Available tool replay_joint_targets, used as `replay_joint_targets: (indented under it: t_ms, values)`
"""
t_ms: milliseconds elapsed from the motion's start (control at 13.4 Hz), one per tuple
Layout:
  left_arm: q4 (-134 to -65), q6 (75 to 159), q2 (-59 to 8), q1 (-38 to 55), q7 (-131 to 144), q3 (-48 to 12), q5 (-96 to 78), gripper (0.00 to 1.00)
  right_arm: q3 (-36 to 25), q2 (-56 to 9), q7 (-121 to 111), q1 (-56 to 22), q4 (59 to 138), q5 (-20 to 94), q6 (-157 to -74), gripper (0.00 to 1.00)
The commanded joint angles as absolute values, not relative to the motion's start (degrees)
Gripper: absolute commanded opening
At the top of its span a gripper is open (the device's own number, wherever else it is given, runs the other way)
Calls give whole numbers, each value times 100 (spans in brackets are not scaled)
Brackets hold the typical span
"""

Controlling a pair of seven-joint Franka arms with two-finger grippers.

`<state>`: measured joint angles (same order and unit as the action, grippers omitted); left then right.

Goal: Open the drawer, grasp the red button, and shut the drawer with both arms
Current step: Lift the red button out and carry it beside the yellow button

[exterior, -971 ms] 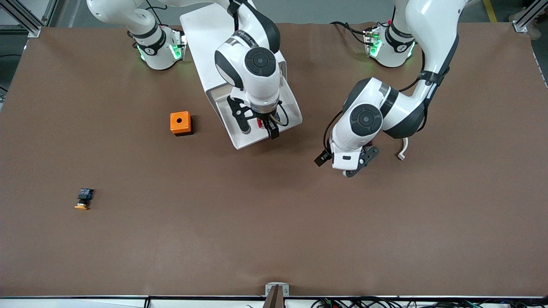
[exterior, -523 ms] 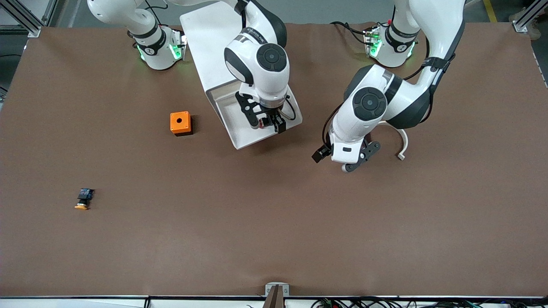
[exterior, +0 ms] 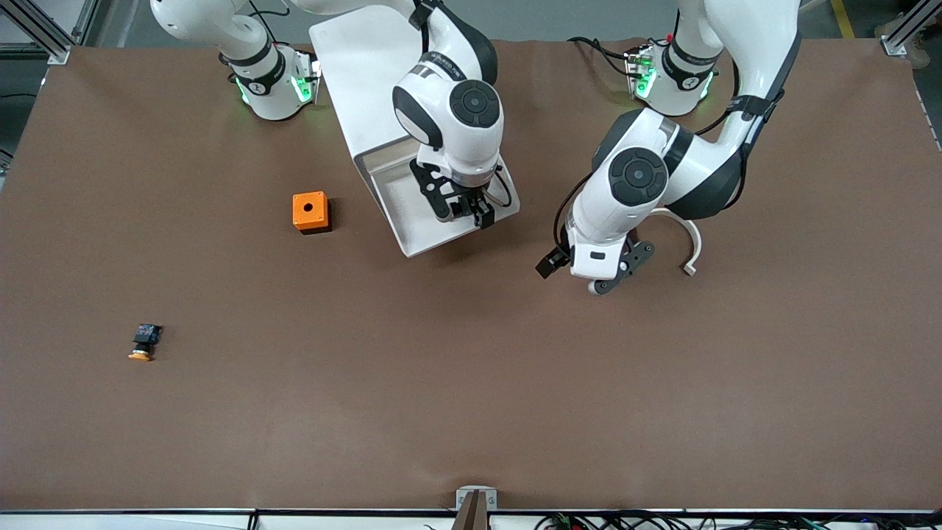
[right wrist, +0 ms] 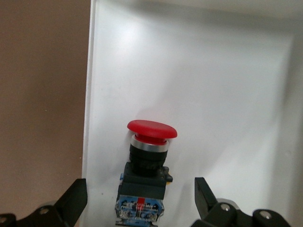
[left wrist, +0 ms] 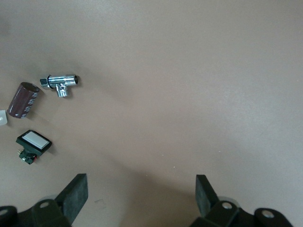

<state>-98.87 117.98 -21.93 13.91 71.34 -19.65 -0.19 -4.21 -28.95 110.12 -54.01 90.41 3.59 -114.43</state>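
Looking from the camera's edge of the table inward, the first thing is the orange-capped button, lying alone toward the right arm's end; that one is a decoy and should be left alone. Farther in sits the orange cube with its hole, also no part of this job.

Farther again is the work itself. The drawer stands pulled out of the white cabinet, and the right gripper hangs directly over its open tray with the fingers spread wide and nothing held. In the right wrist view the red button lies in the tray close to one side wall, red cap pointing away from the wrist and the black-and-blue body toward it, sitting between the two fingertips.

I'd say the grab is the step in hand. To do it well, the gripper should come straight down, keeping the body centred between the fingers, and close on the black collar or the blocky body, not the rounded cap, which would likely slip. The finger nearer the wall has little room, so it must not catch the rim.

The left gripper waits over bare table toward the left arm's end, fingers equally wide and empty, near a curved white piece.
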Motion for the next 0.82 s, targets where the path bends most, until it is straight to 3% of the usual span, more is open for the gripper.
replay_joint_targets:
  t_ms: [0,75,149,299,597,747]
  values:
    - [-9914,11698,-2118,1292,7128,-2022,-359,100,-466,-2997,11022,-5476,8947,378,-11435,80]
    - [-9931,11690,-2127,1292,7137,-2021,-360,100,-466,-2997,11021,-5484,8947,387,-11435,68]
    - [-9940,11689,-2127,1292,7128,-2021,-360,100,-457,-2997,11030,-5484,8921,395,-11435,49]
    - [-9958,11689,-2127,1292,7137,-2021,-360,100,-466,-2988,11039,-5511,8895,448,-11426,0]
    - [-9958,11689,-2153,1301,7137,-2021,-360,100,-457,-2971,10934,-5379,8544,448,-11303,0]
    - [-9949,11698,-2180,1318,7145,-2021,-360,100,-466,-2962,10322,-5126,8124,579,-10709,0]
